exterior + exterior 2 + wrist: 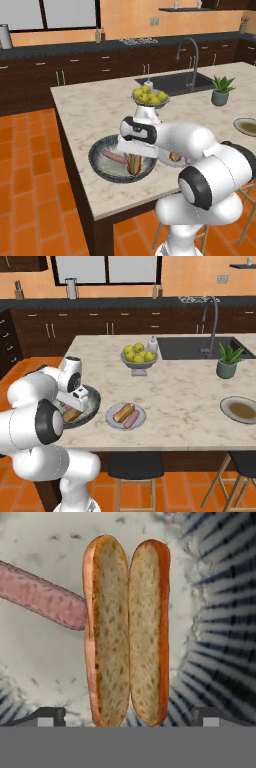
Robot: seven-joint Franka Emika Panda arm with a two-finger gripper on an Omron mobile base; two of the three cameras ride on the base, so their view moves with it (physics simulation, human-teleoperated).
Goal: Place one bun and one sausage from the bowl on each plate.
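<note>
A home kitchen: marble island (90, 107) with sink (175, 82) and faucet (190, 52); dark cabinets (60, 75); orange tile floor (25, 165).

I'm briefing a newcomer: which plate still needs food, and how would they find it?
On the marble island, look in front of the potted plant toward the right edge. The plate there is bare, unlike the one holding a bun and sausage.

The floor (30, 165) is orange tile. A marble-topped island (175, 391) with a dark base occupies the centre; its black sink (200, 348) and curved faucet (212, 321) sit at 1 o'clock. Dark wood cabinets (60, 75) under a dark countertop (75, 49) line the orange back wall (130, 20). A window (107, 268) is at 12 o'clock. Stools (135, 468) stand below the island.
</note>
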